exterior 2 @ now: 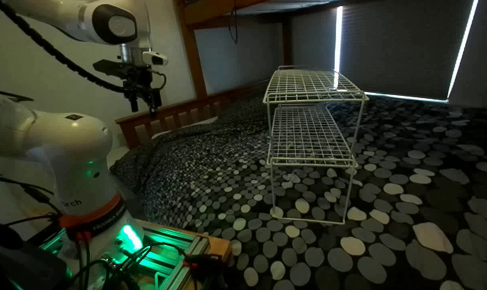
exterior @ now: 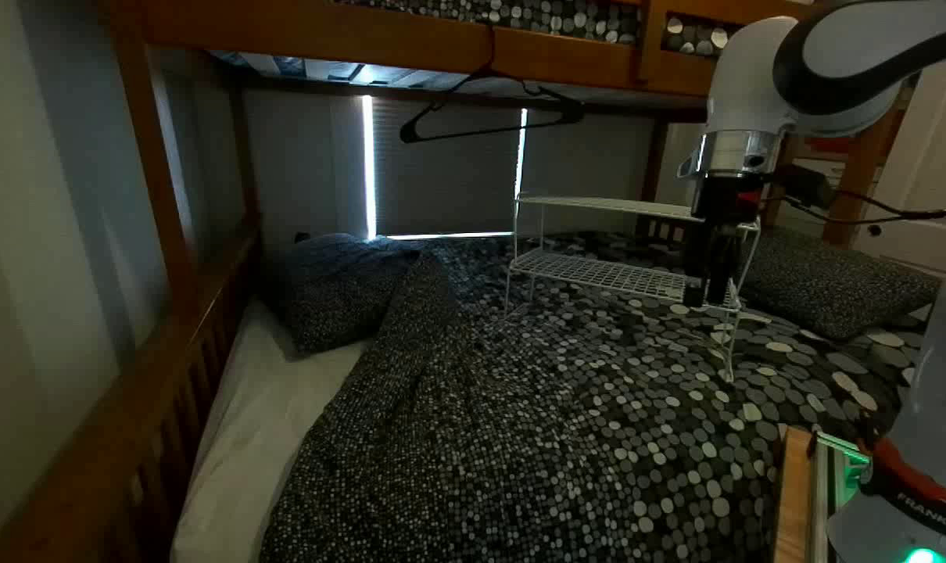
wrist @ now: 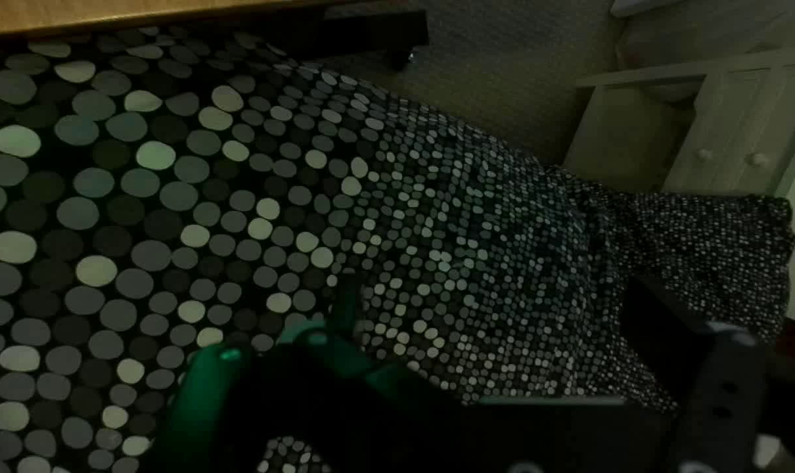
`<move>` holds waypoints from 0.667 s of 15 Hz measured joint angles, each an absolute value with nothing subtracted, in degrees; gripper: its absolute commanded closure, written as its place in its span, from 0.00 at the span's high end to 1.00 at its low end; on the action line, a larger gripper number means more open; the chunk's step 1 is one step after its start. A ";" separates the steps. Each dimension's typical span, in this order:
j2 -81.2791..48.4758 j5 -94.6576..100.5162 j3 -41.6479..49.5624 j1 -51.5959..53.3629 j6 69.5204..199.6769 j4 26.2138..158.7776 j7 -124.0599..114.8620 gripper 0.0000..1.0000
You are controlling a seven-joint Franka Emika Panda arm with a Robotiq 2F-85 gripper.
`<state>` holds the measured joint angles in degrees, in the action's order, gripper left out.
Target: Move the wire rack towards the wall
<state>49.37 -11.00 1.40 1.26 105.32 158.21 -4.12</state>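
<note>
your gripper (exterior 2: 144,108) has its jaws spread wide: in the wrist view you see the fingers (wrist: 663,328) standing far apart, the patterned bedcover (wrist: 371,223) showing between them, and they hold nothing. the wire rack (exterior 2: 310,137) stands upright on that bedcover, well apart from the jaws; in an exterior view it is off to the right of the fingertips, with a clear gap you can see. it is between the jaws and the wall (exterior: 598,156) that carries the blind (exterior: 449,172). its flat top faces up, the lower shelf runs parallel below it, and the legs go down to the bedcover. the long axis is roughly horizontal and runs more along that wall than toward it; you cannot read the exact angle. in an exterior view with the wall straight behind, you see the long side, the farther end pointing left of the jaws and the nearer end showing behind them. in an exterior view where the gap shows, a short end is foremost and the length runs back behind it. the black hanger (exterior: 492,131) hangs higher than the jaws, and to their left in an exterior view.
</note>
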 measured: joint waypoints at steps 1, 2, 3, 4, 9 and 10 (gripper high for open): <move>49.33 -11.00 1.40 1.26 105.31 158.61 -4.12 1.00; 49.26 -11.00 1.40 1.26 105.31 159.02 -4.12 1.00; 49.18 -11.00 1.40 1.26 105.31 159.24 -4.12 1.00; 49.12 -11.00 1.40 1.26 105.31 159.26 -4.12 1.00; 49.10 -11.00 1.36 1.23 105.31 159.13 -4.11 1.00; 49.09 -9.93 0.94 0.92 105.67 158.85 -4.22 1.00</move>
